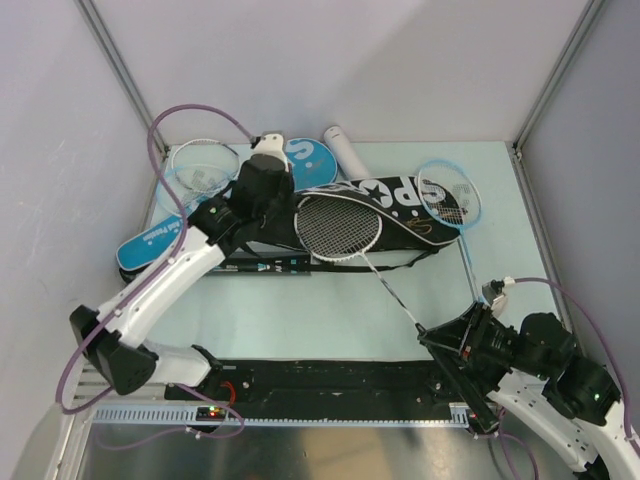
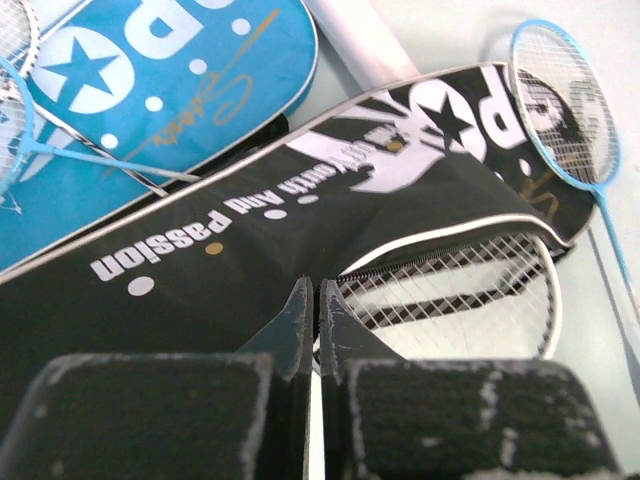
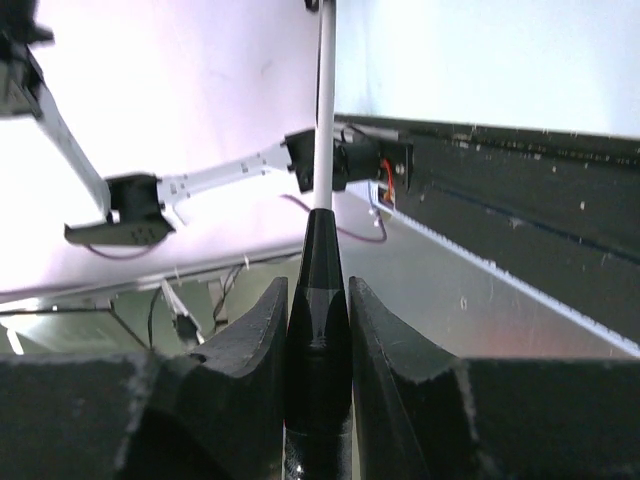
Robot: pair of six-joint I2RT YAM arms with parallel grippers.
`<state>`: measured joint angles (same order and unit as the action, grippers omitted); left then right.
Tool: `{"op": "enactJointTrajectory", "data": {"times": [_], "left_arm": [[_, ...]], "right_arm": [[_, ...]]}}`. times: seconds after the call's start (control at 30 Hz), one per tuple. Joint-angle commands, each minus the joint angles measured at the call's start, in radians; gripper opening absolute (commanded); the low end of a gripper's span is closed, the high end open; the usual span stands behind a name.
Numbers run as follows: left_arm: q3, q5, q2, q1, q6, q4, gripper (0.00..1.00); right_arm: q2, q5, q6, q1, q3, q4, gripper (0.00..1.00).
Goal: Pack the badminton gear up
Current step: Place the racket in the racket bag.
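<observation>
A black "SPORT" cover [image 1: 405, 192] lies across the far middle of the table. A white-headed racket [image 1: 338, 226] rests with its head at the cover's zip opening [image 2: 460, 300]. My left gripper [image 1: 268, 203] is shut on the black cover's [image 2: 200, 270] white-piped edge, fingertips together [image 2: 317, 288]. The racket's thin shaft runs down-right to my right gripper [image 1: 445, 340], which is shut on its black handle cone [image 3: 318, 285]. A light-blue racket [image 1: 448, 195] lies over the cover's right end [image 2: 565, 100]. A blue cover [image 1: 150, 240] sits at the left [image 2: 170, 80].
A white tube [image 1: 345, 150] lies behind the covers [image 2: 360, 40]. Another thin racket [image 1: 200, 165] rests on the blue cover at far left. A black tube-like item [image 1: 268, 266] lies in front of the black cover. A black rail [image 1: 330, 378] spans the near edge; walls close three sides.
</observation>
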<state>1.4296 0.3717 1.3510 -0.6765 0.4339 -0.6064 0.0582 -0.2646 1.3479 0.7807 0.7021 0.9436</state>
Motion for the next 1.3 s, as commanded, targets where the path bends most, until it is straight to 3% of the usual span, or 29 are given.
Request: {"op": "enactJointTrajectory", "data": {"times": [0.0, 0.4, 0.63, 0.93, 1.27], "left_arm": [[-0.049, -0.097, -0.120, -0.010, 0.051, 0.048, 0.00], [-0.116, -0.197, -0.222, -0.010, 0.117, 0.054, 0.00], [-0.077, -0.209, -0.221, -0.008, 0.157, 0.072, 0.00], [0.045, -0.102, -0.204, -0.009, 0.164, 0.098, 0.00], [-0.012, -0.195, -0.292, -0.010, 0.265, 0.122, 0.00]], "right_arm": [[0.023, 0.227, 0.001, -0.015, -0.021, -0.146, 0.00], [0.130, 0.337, -0.044, -0.015, -0.040, -0.304, 0.00], [0.115, 0.395, -0.026, -0.013, -0.041, -0.259, 0.00], [0.041, 0.460, 0.059, -0.012, -0.040, -0.187, 0.00], [-0.026, 0.555, 0.089, -0.015, -0.039, -0.208, 0.00]]}}
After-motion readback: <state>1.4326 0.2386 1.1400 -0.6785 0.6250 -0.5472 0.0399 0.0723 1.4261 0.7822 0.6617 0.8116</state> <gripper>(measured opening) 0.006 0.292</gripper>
